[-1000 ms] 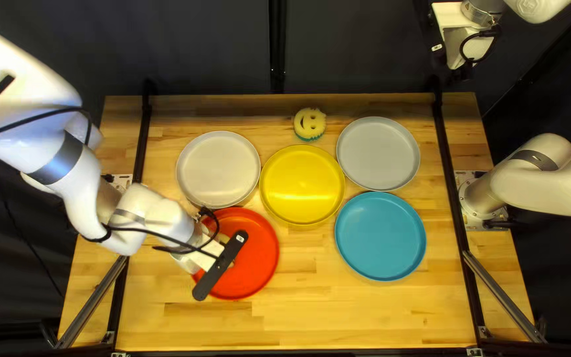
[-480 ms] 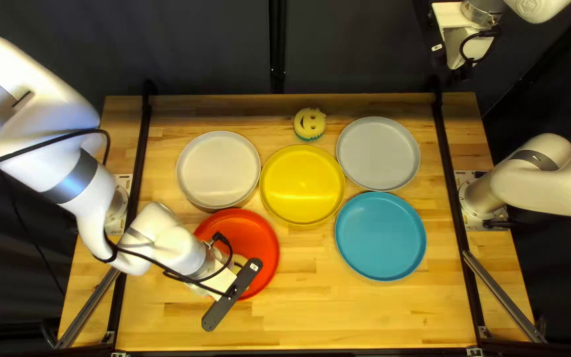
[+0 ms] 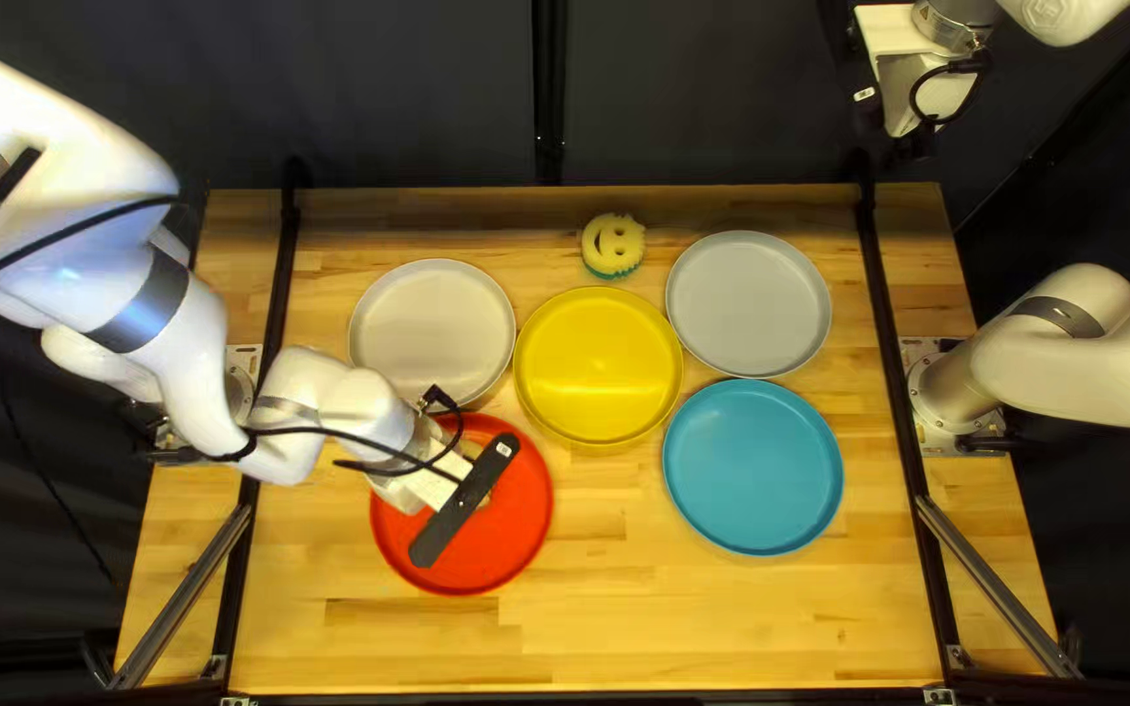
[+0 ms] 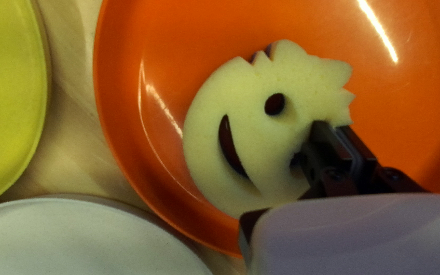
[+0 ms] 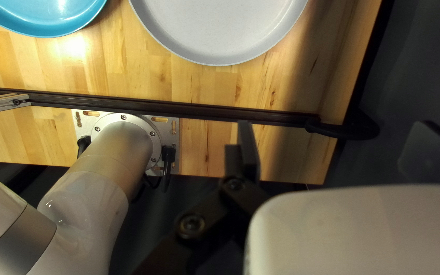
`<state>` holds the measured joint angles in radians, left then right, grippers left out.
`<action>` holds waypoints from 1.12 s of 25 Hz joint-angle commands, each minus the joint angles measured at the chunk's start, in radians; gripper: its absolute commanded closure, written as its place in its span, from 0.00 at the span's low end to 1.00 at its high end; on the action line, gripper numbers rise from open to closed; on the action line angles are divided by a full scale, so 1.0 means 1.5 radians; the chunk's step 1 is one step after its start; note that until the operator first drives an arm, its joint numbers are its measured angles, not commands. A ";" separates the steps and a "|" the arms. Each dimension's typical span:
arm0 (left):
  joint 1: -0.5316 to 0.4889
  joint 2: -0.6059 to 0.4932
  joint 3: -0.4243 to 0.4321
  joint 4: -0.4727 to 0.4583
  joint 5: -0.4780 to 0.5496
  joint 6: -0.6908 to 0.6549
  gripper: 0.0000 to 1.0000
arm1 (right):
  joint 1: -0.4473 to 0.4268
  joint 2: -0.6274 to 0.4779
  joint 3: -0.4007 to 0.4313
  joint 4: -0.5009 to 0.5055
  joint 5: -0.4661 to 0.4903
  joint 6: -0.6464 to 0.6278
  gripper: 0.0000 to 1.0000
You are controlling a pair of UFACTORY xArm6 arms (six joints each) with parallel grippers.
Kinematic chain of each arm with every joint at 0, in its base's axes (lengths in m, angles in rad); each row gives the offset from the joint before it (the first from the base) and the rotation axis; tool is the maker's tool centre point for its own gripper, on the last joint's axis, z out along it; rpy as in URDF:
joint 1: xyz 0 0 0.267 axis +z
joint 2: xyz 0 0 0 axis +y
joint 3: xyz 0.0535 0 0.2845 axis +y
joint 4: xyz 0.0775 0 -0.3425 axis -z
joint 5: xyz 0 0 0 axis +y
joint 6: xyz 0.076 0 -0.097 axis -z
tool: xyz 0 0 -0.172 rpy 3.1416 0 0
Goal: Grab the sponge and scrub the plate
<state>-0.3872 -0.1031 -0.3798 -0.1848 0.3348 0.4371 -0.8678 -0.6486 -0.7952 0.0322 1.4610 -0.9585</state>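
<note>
- L hand [image 3: 464,501]: pinching face-shaped sponge [image 4: 250,142], fingers [image 4: 327,140] close tog., grip near one edge of it.
- R hand [image 3: 903,94]: spread wide, nothing btwn fingers; up past far edge of tabletop [image 3: 670,628], clear of all plates.
- Tabletop: light wood, carries 5 plates + 2nd sponge.
- Blue plate [image 3: 752,467]: right side of top left view, just below gray plate.
- Red plate [image 3: 513,517]: under L hand, left part of top left view; looks orange in L wrist view.
- White plate [image 3: 432,334]: just beside red one, on its far side.
- Yellow plate [image 3: 599,366]: middle, btwn white & gray.
- Gray plate [image 3: 748,303]: far right of yellow.
- Face-shaped sponge: inside red plate's outline, face up, mouth + eye cutouts visible.
- 2nd sponge [image 3: 612,243]: smiley, yellow w/ teal underside, near far edge, behind yellow plate.
</note>
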 commanded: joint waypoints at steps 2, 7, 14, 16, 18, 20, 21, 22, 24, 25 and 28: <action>-0.045 0.038 -0.047 0.030 -0.005 -0.062 1.00 | 0.000 0.000 0.000 0.000 0.000 0.000 0.00; -0.082 0.095 -0.105 0.064 -0.020 -0.112 1.00 | 0.000 0.000 0.000 0.000 0.000 0.000 0.00; -0.108 0.125 -0.144 0.099 -0.027 -0.150 1.00 | 0.000 0.000 0.000 0.000 0.000 0.000 0.00; -0.099 0.113 -0.126 0.088 -0.032 -0.131 1.00 | 0.000 0.000 0.000 0.000 0.000 0.000 0.00; -0.081 0.094 -0.100 0.064 -0.035 -0.095 1.00 | 0.000 0.000 0.000 0.000 0.000 0.000 0.00; -0.064 0.079 -0.083 0.046 -0.030 -0.066 1.00 | 0.000 0.000 0.000 0.000 0.000 0.000 0.00; -0.054 0.070 -0.075 0.039 -0.026 -0.052 1.00 | 0.000 0.000 0.000 0.000 0.000 0.000 0.00; -0.043 0.061 -0.065 0.031 -0.022 -0.036 1.00 | 0.000 0.000 0.000 0.000 0.000 0.000 0.00; -0.024 0.046 -0.051 0.018 -0.016 -0.010 1.00 | 0.000 0.000 0.000 0.000 0.000 0.000 0.00; -0.009 0.037 -0.043 0.008 -0.011 0.010 1.00 | 0.000 0.000 0.000 0.000 0.000 0.000 0.00; 0.014 0.021 -0.035 -0.003 0.003 0.038 1.00 | 0.000 0.000 0.000 0.000 0.000 0.000 0.00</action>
<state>-0.3918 -0.0520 -0.4430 -0.1724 0.3217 0.4605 -0.8678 -0.6486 -0.7952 0.0322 1.4610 -0.9585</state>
